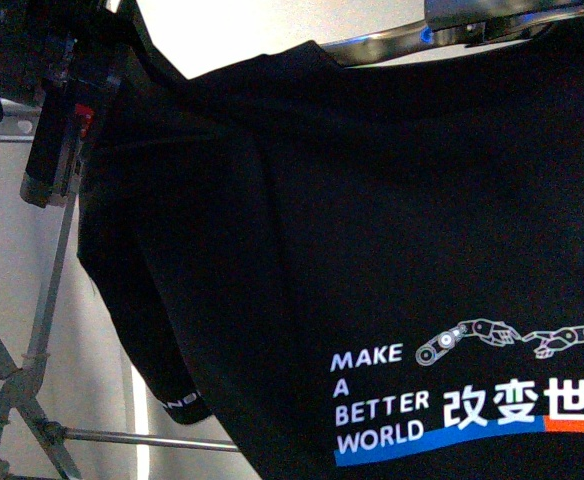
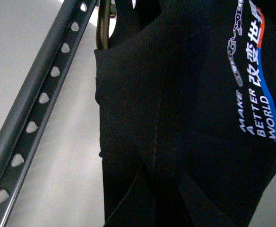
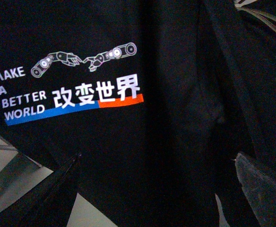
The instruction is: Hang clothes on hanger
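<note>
The shirt [image 1: 352, 220] is off the table and hangs full length, its printed front toward the front camera, with "MAKE A BETTER WORLD" low on the cloth. Its shoulders drape over a curved silver wire [image 1: 367, 42] at the top of the front view. In the left wrist view a metal hook [image 2: 101, 30] shows above the collar, just beside the rail [image 2: 38, 112] with its row of heart-shaped holes. Whether the hook has caught on the rail cannot be told, as the meeting point is cut off at the picture's edge.

The right claw [image 3: 157, 156] is spread wide: its two dark fingers [image 3: 53, 189] stand well apart in front of the shirt and pinch nothing. The left arm [image 1: 57, 130] is up at the shirt's shoulder, and the left claw is closed on the cloth.

Behind the shirt, grey struts [image 1: 50, 280] cross at the lower left of the front view.

By my reading the task is near its end: the shirt is raised and level with the rail. What is left is to make sure the hook sits on the rail and to let go.
</note>
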Robot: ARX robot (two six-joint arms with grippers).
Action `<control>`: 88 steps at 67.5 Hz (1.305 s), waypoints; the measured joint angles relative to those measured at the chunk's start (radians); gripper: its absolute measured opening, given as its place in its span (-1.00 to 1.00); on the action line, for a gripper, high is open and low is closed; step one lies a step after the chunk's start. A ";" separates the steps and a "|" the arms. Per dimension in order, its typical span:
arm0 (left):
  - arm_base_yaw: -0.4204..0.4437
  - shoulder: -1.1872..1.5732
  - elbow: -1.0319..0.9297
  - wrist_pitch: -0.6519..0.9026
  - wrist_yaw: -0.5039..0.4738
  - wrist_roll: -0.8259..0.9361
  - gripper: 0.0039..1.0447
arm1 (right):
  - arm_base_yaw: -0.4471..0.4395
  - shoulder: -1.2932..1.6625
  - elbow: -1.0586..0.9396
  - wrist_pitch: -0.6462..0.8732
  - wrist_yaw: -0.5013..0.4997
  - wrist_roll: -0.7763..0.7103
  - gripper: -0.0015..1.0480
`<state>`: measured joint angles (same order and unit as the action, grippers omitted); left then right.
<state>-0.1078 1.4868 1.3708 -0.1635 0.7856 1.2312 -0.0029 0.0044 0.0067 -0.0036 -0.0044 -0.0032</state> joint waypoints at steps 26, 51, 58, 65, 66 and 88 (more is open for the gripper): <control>0.002 0.000 0.000 0.000 -0.009 0.011 -0.92 | -0.105 0.097 0.056 -0.109 -0.290 0.002 0.86; 0.007 0.000 0.000 0.000 -0.022 0.019 -0.92 | -0.377 0.842 0.652 -0.117 -0.866 -0.933 0.86; 0.005 0.000 0.000 0.000 -0.019 0.019 -0.92 | -0.315 0.986 0.833 -0.280 -0.865 -1.455 0.86; 0.005 0.000 0.000 0.000 -0.016 0.019 -0.92 | -0.286 1.072 0.941 -0.351 -0.846 -1.709 0.86; 0.005 0.000 0.000 0.000 -0.016 0.019 -0.92 | -0.283 1.083 0.955 -0.356 -0.842 -1.736 0.86; 0.005 0.000 0.000 0.000 -0.016 0.019 -0.92 | -0.208 1.286 1.297 -0.413 -0.752 -1.931 0.86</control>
<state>-0.1032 1.4868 1.3708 -0.1631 0.7692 1.2507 -0.2108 1.2903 1.3033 -0.4164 -0.7559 -1.9347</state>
